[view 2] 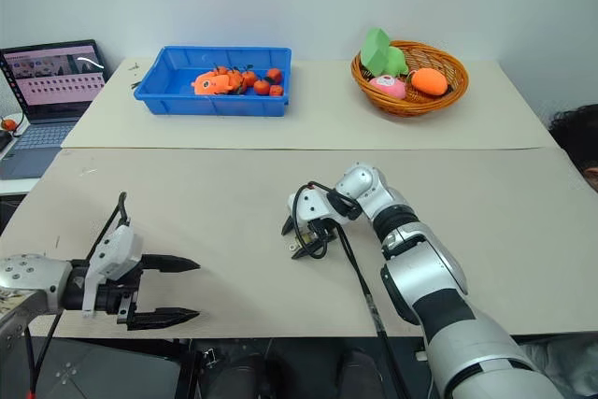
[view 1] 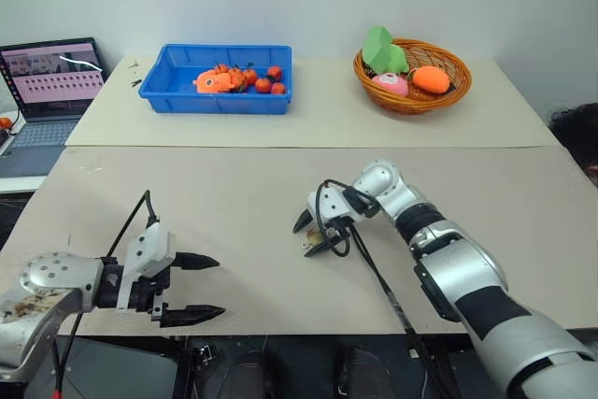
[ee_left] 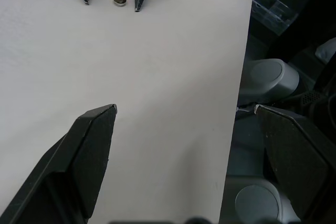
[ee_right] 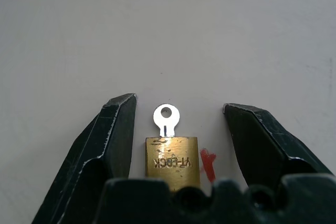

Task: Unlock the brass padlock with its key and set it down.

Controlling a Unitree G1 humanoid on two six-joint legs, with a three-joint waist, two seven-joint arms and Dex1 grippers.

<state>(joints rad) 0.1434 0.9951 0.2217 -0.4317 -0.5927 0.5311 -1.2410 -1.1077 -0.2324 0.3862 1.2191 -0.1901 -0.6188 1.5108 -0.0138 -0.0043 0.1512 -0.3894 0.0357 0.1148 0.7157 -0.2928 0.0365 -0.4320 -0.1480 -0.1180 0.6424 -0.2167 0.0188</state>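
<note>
- The brass padlock (ee_right: 172, 158) lay flat on the table (view 1: 280, 184), near the middle of the near half, between the two black fingers (ee_right: 107, 140) of the right tool (view 1: 312, 235).
- The right tool stood part open astride the padlock, its fingers clear of the block on both sides and holding nothing.
- The key (ee_right: 166, 119) sat in the keyhole, its flat silvery round bow with a small hole projecting from the block's end.
- A small red mark (ee_right: 208, 163) lay on the table just beside the padlock.
- The left tool (view 1: 192, 287) hung at the near left edge of the table, well apart from the padlock, wide open and empty.
- Handling judgement: the padlock was probably a dense, rigid, smooth block, likely to slide on the matte table. Grip it across its flat sides.
- The key was thin, stiff and light. Pinch its bow by the flat faces to turn it; a loose pinch would probably slip.
</note>
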